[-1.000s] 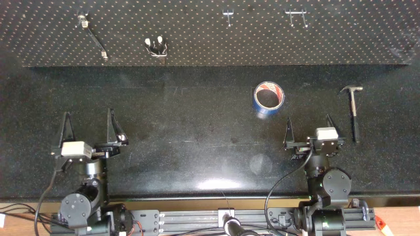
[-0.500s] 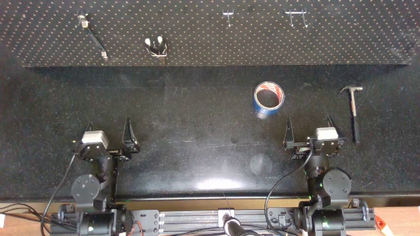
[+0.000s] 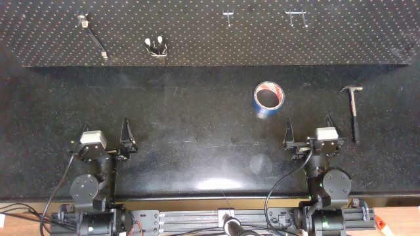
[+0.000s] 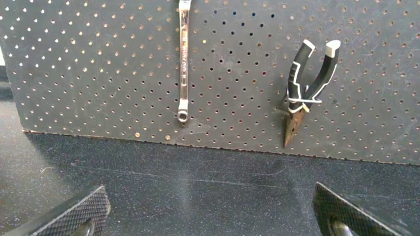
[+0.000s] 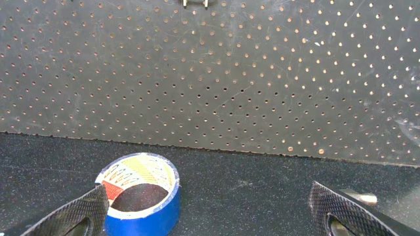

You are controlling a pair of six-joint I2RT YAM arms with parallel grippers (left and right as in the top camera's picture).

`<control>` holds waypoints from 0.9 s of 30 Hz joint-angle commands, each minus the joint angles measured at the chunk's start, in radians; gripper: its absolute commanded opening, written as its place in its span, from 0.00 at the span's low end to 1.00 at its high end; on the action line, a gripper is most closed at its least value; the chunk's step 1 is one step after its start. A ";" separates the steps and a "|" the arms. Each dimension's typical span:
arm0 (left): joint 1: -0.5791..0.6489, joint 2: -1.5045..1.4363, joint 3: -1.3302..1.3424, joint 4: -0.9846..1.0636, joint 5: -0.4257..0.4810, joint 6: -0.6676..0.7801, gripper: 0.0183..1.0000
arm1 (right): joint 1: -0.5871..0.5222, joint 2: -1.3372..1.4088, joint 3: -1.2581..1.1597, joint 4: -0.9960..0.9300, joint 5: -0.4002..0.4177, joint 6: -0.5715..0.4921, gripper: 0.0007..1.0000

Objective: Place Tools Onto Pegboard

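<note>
Our left gripper [image 3: 105, 126] sits with its fingers spread wide, holding nothing. Ahead of it a wrench [image 4: 184, 59] and pliers [image 4: 305, 92] hang on the pegboard [image 3: 197, 33]. Our right gripper [image 3: 308, 122] is likewise spread and empty. The tape roll [image 5: 139, 172] lies on the table [image 3: 197, 98] just ahead, toward its left finger. The hammer [image 3: 354, 118] lies near its right side.

- Black speckled worktop [image 3: 197, 124], glossy, running across the whole top view.
- Pale glare patch [image 3: 220, 185] on the worktop, near its front edge.
- Dark slotted rail [image 3: 190, 216] just beyond the worktop's front edge.
- Brown wooden strip [image 3: 401, 229] beyond the worktop's front right corner.
</note>
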 commanded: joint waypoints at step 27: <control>-0.129 -0.010 -0.001 -0.008 0.000 0.013 1.00 | -0.005 -0.010 -0.003 -0.006 -0.006 0.012 0.99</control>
